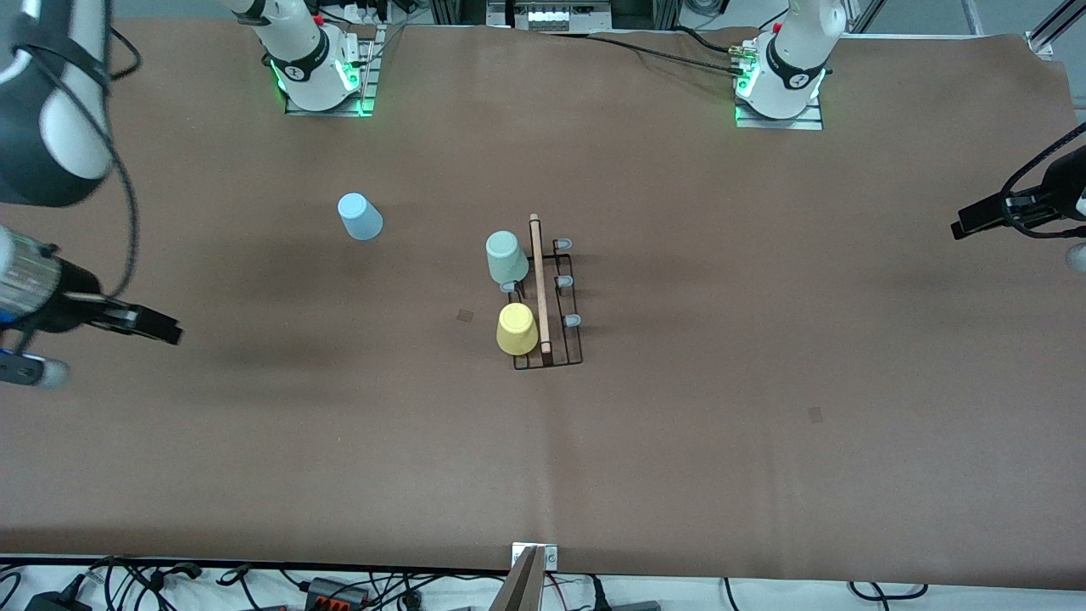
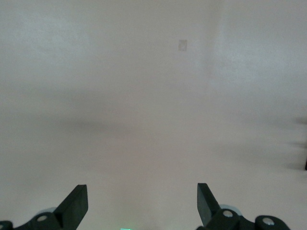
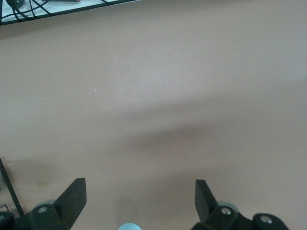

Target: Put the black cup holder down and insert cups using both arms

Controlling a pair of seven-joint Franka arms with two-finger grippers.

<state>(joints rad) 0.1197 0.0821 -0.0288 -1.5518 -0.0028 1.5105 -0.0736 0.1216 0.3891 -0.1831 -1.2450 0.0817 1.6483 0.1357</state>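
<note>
Black wire rack with two cups on, one loose

Black cup holder [image 1: 550, 305] mid-table; mint cup [image 1: 506, 257] and yellow cup [image 1: 517, 328] upturned on its prongs. Blue cup [image 1: 360, 216] apart from holder, toward right arm's end. Left gripper [image 2: 142, 203] and right gripper [image 3: 140, 201] spread wide, empty, over bare table [image 1: 764, 382], well clear of holder.

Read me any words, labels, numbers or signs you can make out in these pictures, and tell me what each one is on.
None can be read.
Right arm's base: a small round mark on the black band, too small to read.
Left arm's base: the same kind of mark, too small to read.
The black cup holder, mint cup, yellow cup, blue cup and table carry no text.
</note>
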